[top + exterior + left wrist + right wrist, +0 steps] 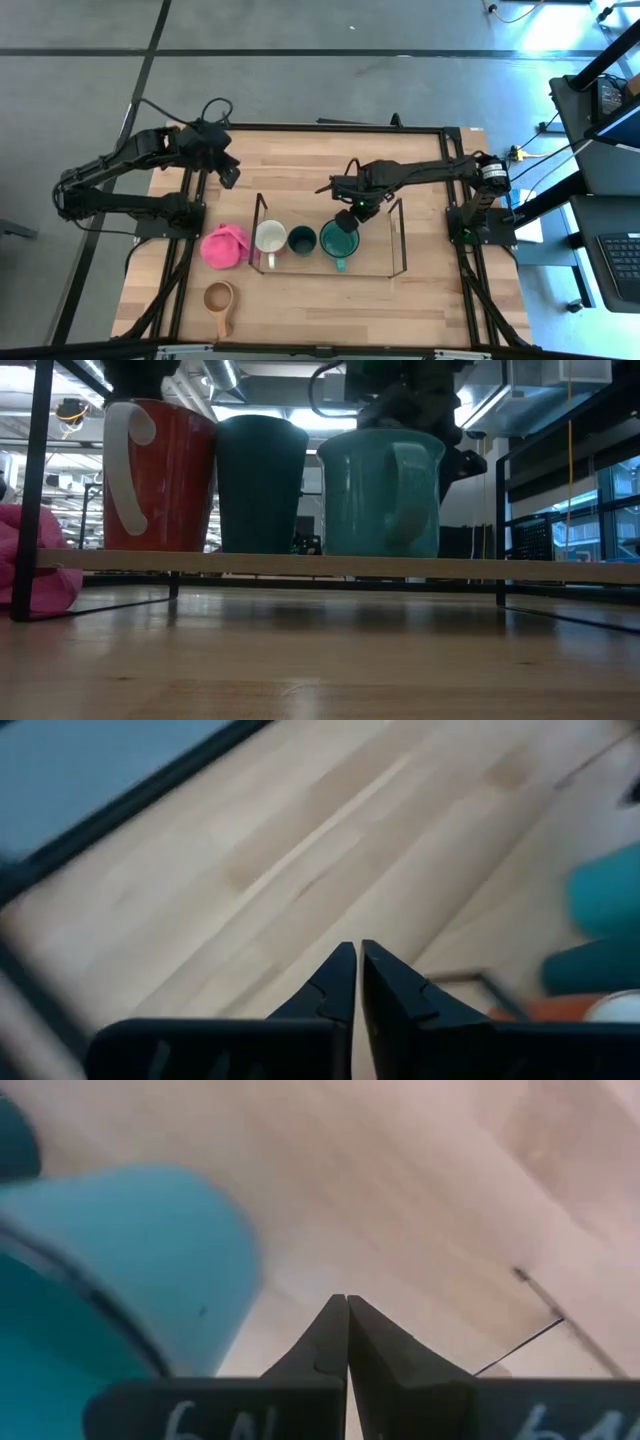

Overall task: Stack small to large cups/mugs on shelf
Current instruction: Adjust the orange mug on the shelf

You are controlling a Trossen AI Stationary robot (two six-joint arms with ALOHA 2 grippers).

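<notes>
Right gripper (352, 213) clenched empty just above the teal mug (339, 240), left gripper (229, 178) clenched empty over bare table, white-rimmed mug (270, 240), dark green cup (302, 239) and teal mug in a row on the wire shelf (398, 240), wooden cup (219, 299) off the shelf near the table's front edge, in front of the pink item (224, 246)

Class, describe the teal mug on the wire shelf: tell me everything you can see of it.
The teal mug is the largest of three cups standing in a row on the wire shelf, at the right end beside the dark green cup. It stands upright, mouth up, and looks glazed and smooth, with a thick loop handle facing the table's front edge. It rests on the shelf's pale board. The right gripper, shut, hangs close behind its rim; whether it touches cannot be seen.
</notes>
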